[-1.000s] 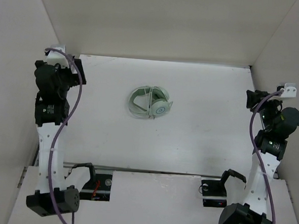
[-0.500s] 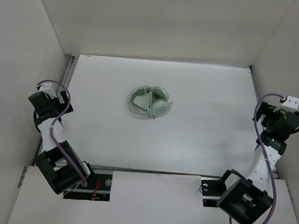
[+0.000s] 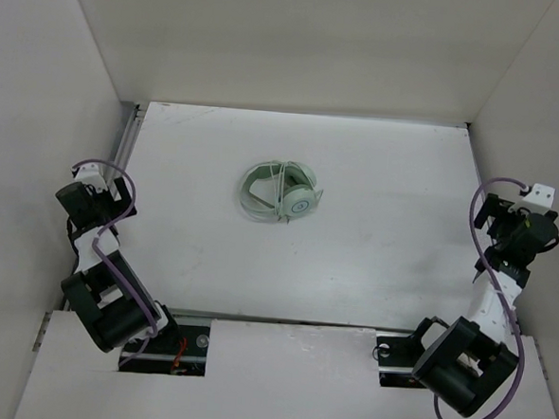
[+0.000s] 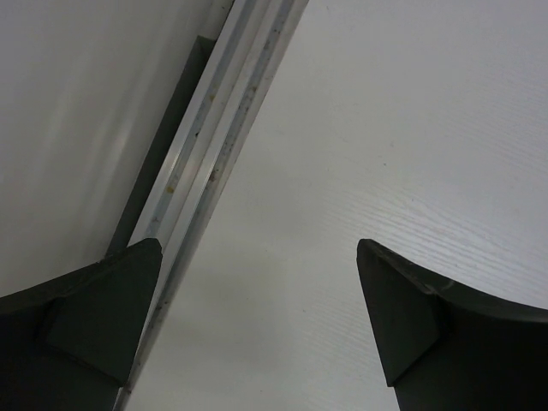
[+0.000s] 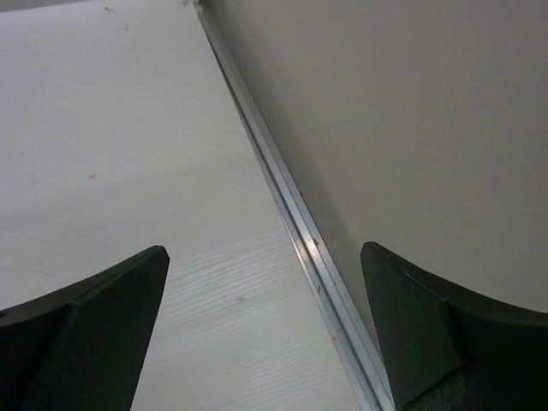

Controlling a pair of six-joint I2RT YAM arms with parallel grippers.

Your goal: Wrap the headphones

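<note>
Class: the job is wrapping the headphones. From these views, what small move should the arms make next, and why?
Probably park the left tool and right tool at rest rather than reach in. Both are open and empty at the edges of the table, and the headphones lie apart from them as a compact bundle, with no loose cable visibly trailing.

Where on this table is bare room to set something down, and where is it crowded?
Bare table all around the headphones: wide patches toward the left gripper and right gripper, both open at the side rails. Crowded only at centre.
</note>
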